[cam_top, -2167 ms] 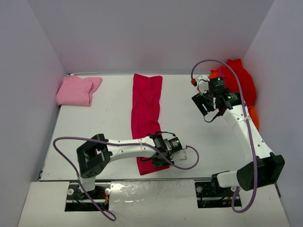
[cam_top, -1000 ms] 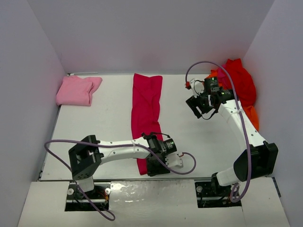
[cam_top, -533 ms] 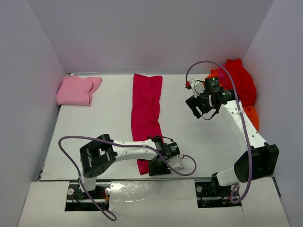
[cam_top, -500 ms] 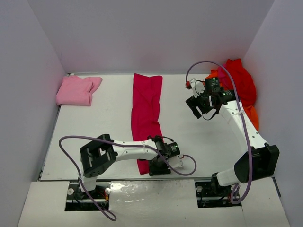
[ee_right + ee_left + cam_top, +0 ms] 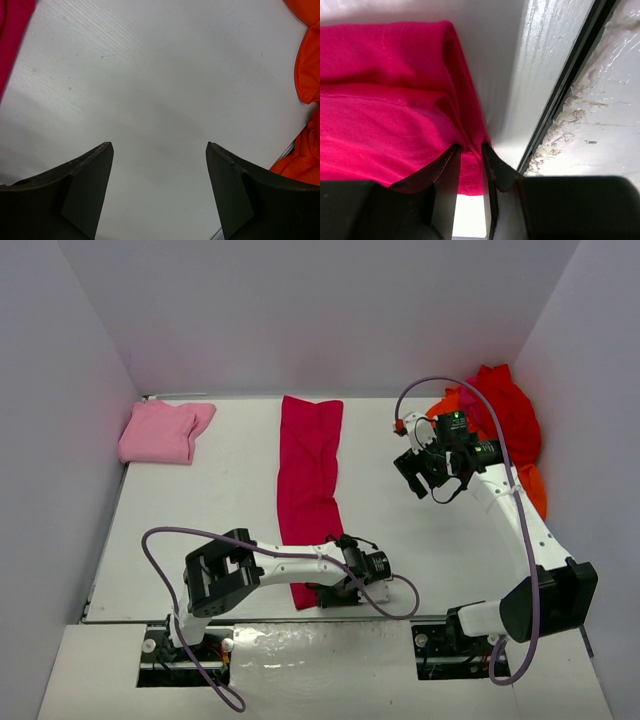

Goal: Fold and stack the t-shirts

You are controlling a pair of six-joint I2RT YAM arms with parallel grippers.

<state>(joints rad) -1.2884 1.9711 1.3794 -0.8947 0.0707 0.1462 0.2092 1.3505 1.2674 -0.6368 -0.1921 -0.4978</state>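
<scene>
Cloth from the near hem of the crimson shirt (image 5: pixel 385 115) sits between the jaws of the left gripper (image 5: pixel 469 152). They have closed to a narrow gap on a folded corner, right at the near edge of the tabletop (image 5: pixel 200 510). The step looks like taking this near end to fold it up over the rest.

The pinch seems to hold only a small bunch at one corner, so it is worth making sure every layer is caught before lifting. A thin bite may let the lower layer slip and drag. Lift just enough to clear the surface, then carry the end straight away along the strip, which lies lengthwise down the middle, so the edges land square and not skewed.

Further out, the right gripper (image 5: pixel 159 150) hangs over bare tabletop with its jaws wide apart and nothing in them, between the crimson strip and the heap on the right. It could usefully pin the middle as a crease line.

Beyond it, the red shirt (image 5: pixel 505 410) and orange shirt (image 5: pixel 306 65) lie crumpled in the far right corner. The pink shirt (image 5: pixel 160 432) lies folded at the far left, the likely base for the stack.
</scene>
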